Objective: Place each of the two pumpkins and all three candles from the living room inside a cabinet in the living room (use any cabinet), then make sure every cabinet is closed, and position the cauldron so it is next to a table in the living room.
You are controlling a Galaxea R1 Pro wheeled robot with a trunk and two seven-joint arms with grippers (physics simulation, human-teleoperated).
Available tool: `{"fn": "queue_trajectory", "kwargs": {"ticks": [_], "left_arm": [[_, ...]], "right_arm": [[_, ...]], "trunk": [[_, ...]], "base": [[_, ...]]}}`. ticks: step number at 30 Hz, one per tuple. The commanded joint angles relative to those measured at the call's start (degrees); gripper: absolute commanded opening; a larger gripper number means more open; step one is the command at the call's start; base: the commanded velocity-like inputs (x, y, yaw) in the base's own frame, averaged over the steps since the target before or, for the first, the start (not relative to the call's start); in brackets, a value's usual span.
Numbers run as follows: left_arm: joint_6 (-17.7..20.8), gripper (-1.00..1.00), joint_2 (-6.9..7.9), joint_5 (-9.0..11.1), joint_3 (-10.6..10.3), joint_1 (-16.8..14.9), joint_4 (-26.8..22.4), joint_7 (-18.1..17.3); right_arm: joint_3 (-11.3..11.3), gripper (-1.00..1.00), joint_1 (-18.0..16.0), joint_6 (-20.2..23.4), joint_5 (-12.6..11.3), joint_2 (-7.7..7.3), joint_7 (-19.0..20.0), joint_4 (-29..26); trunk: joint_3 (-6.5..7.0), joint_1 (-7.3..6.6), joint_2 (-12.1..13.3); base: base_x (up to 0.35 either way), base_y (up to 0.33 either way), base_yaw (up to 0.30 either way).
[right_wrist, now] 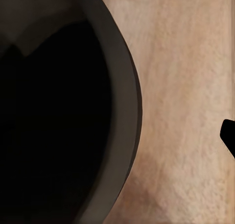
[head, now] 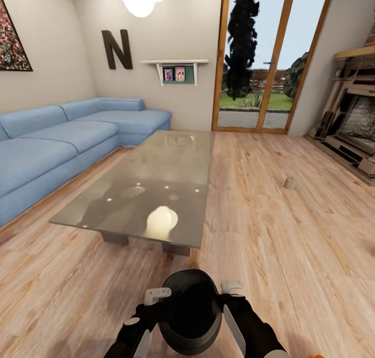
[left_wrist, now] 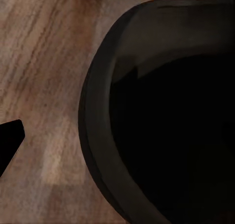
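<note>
The black cauldron [head: 190, 311] sits low between my two arms at the near edge of the head view, just short of the glass table [head: 156, 191]. My left gripper [head: 156, 295] and right gripper [head: 232, 286] flank its rim. In each wrist view the cauldron's dark rim [left_wrist: 98, 111] [right_wrist: 125, 97] looms large, and one black fingertip [left_wrist: 10, 141] [right_wrist: 229, 136] stands well apart from it; the other finger is lost against the dark inside. One beige candle [head: 289, 183] stands on the floor to the right. A sliver of one pumpkin shows at the lower edge; the cabinet is out of view.
A blue corner sofa [head: 62, 144] runs along the left wall. A glass door [head: 265, 61] is at the back and a stone fireplace [head: 354, 123] on the right. Wooden floor lies open right of the table. An orange sliver [head: 315, 356] shows at the lower edge.
</note>
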Motion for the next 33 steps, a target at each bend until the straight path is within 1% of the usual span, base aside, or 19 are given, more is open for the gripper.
{"fn": "queue_trajectory", "kwargs": {"ticks": [1,4,15,18,26,30,33], "left_arm": [[0.0,1.00,0.00,0.0,0.0,0.0,-0.1,0.0],[0.2,1.00,0.00,0.0,0.0,0.0,-0.4,0.0],[2.2,1.00,0.00,0.1,0.2,0.0,-1.4,0.0],[3.5,1.00,0.00,0.1,0.2,0.0,-1.9,0.0],[6.2,1.00,0.00,0.2,0.6,0.0,-4.0,0.0],[6.8,1.00,0.00,0.9,0.6,0.0,-4.6,0.0],[7.7,1.00,0.00,2.3,0.7,0.0,-5.2,0.0]], "right_arm": [[0.0,1.00,0.0,0.0,0.0,0.00,0.0,0.0],[0.0,1.00,0.0,0.0,0.0,0.00,0.0,0.0],[-0.2,1.00,0.0,0.2,-0.1,0.00,0.1,-0.1],[-0.2,1.00,0.0,0.2,-0.1,0.00,0.1,-0.3],[-0.5,1.00,0.0,0.3,-0.4,0.00,0.1,-0.3],[-0.6,1.00,0.0,0.3,-0.9,0.00,0.2,-0.4],[-0.7,1.00,0.0,0.3,-1.4,0.00,0.1,-0.4]], "trunk": [[0.23,-0.02,0.0],[0.89,-0.10,0.1],[3.33,-0.38,0.2],[3.99,-0.46,0.2],[5.77,-0.67,0.4],[6.65,-0.77,0.4],[7.32,-0.85,0.4]], "base": [[0.000,0.000,0.000],[-0.047,0.000,0.000],[-0.157,0.000,0.000],[-0.190,0.000,0.000],[-0.029,0.000,0.000],[-0.067,0.000,0.000],[-0.199,0.000,0.000]]}}
